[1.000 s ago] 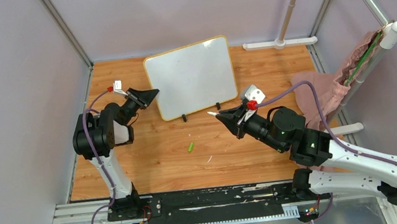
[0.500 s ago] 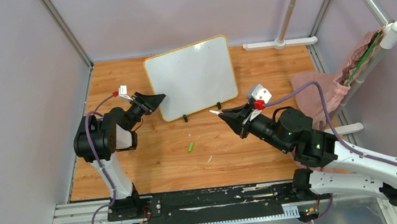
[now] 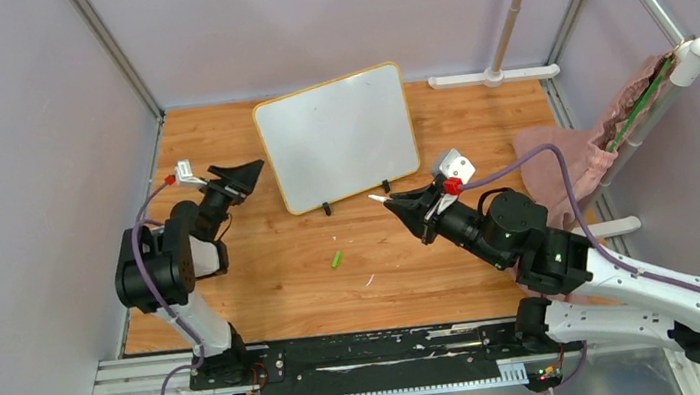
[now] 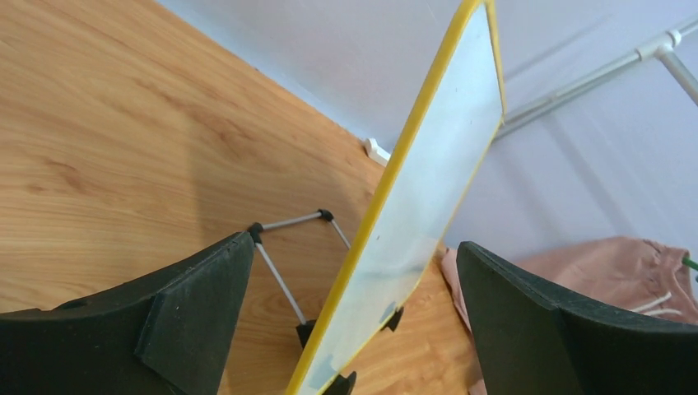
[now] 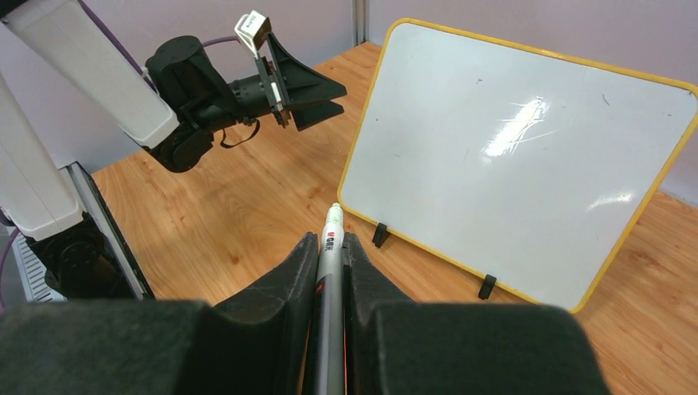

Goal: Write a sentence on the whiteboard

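The whiteboard (image 3: 339,138), glossy white with a yellow rim, stands propped on the wooden floor on black clip feet. Its face (image 5: 510,156) is blank; no sentence is in view. My left gripper (image 3: 251,177) is open just short of the board's left edge. In the left wrist view that edge (image 4: 411,156) runs ahead of my wide-spread left gripper (image 4: 354,243), untouched. My right gripper (image 3: 408,206) hovers in front of the board's lower edge, shut on a grey marker (image 5: 332,247) whose uncapped tip points at the board, a little short of it.
A green marker cap (image 3: 336,259) lies on the floor in front of the board. A pink cloth (image 3: 564,166) lies heaped at the right beside a white pole stand (image 3: 494,76). Lilac walls enclose the wooden floor (image 3: 267,288). A wire prop (image 4: 284,220) stands behind the board.
My left gripper has opened wide and drawn back leftward from the board's left edge. The right arm stayed almost still with the marker. The board has not moved.
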You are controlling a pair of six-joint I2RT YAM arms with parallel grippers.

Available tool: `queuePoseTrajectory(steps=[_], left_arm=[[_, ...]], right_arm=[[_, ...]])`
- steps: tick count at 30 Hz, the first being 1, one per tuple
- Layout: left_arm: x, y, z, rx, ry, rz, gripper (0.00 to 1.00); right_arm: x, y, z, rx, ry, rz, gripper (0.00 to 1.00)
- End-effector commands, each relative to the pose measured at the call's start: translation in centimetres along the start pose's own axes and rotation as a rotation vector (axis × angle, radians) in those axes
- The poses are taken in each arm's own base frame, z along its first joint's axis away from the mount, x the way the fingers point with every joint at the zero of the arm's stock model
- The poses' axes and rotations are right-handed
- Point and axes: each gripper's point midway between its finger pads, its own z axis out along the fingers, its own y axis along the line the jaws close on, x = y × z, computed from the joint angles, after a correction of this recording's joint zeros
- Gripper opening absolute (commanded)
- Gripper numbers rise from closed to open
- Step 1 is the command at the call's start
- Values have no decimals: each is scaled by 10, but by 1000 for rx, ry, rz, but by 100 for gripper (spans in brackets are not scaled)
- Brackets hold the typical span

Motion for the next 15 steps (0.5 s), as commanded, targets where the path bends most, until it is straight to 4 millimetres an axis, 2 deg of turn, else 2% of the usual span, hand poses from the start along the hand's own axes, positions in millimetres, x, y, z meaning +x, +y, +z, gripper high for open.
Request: queuePoseTrajectory(steps=[1,4,7,9,15], left_arm=[[-32,0,-8,-62,-86,91,100],[-36,13,-14,-204,-43,173,100],[-50,23,-28,-377,-27,253,100],[-61,15,-37,-433,-39,291,100],[-75,22,-64,-647,-88,211,100]], right_arm=[[-18,-5,-2,11,-48,-19,0],[-18,-6,-3,15,-50,-21,0],[-19,-7,-5,19,-52,-21,0],[-19,-9,-6,22,-55,-45,0],[-20,-8,-6,16,-51,-63,0]])
